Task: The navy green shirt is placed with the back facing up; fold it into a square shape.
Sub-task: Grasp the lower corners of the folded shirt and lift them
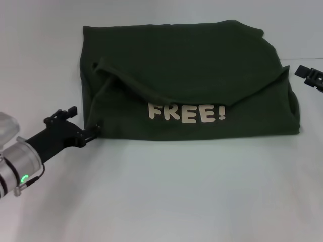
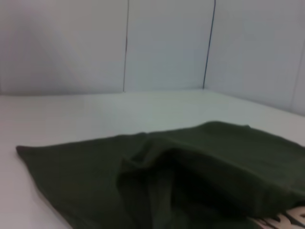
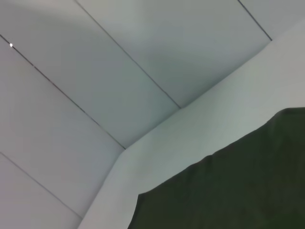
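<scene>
**Shirt half folded, corner may slip**

The shirt lies on the bench, lower part folded up so "FREE!" shows. The left tool touches its near corner; it is not clenched. The right tool waits just beside the right edge. A weak grip could let cloth bunch

Left tool at folded shirt's corner
</scene>
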You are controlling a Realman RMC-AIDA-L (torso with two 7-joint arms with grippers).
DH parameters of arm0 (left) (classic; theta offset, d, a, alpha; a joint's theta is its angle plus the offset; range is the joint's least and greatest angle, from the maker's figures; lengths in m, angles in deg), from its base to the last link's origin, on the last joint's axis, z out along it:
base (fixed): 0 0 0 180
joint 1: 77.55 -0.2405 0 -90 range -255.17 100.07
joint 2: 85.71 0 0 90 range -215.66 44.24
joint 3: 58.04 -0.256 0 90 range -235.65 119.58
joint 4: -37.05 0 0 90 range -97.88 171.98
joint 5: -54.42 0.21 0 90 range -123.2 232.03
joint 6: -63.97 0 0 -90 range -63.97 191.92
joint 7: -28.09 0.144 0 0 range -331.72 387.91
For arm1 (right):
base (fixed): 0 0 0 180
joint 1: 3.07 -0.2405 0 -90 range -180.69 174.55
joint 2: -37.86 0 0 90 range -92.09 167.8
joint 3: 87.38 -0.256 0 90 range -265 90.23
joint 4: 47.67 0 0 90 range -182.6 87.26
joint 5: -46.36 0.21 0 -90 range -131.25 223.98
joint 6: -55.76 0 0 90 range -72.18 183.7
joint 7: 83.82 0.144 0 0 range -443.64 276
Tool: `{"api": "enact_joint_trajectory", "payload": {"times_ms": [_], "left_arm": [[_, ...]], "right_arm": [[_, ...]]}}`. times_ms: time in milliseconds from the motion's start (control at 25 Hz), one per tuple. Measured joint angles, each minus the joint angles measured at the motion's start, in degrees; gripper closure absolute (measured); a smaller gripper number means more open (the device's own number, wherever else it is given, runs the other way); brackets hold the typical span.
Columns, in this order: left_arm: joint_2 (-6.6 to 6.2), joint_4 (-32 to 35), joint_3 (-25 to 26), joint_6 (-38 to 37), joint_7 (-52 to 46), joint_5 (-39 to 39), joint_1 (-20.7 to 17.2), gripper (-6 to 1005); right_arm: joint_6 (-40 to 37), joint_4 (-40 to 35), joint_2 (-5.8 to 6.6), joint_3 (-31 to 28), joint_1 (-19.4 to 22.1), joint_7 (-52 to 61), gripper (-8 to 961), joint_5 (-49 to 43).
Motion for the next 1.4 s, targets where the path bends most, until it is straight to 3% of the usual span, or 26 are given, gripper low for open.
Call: {"api": "enact_joint_trajectory", "payload": {"times_ms": [440,1400], "left_arm": [[-0.18,-1.3,-3.7,3.7,0.0,0.0,0.8,111],[-0.09,-1.8,-6.7,6.3,-0.4,0.0,1.2,112]], "right_arm": [[0.8,0.1,-0.27,-0.1,0.1,-0.2,224,0.8],[2.2,0.1,-0.44,0.0,0.1,-0.4,226,0.8]]}}
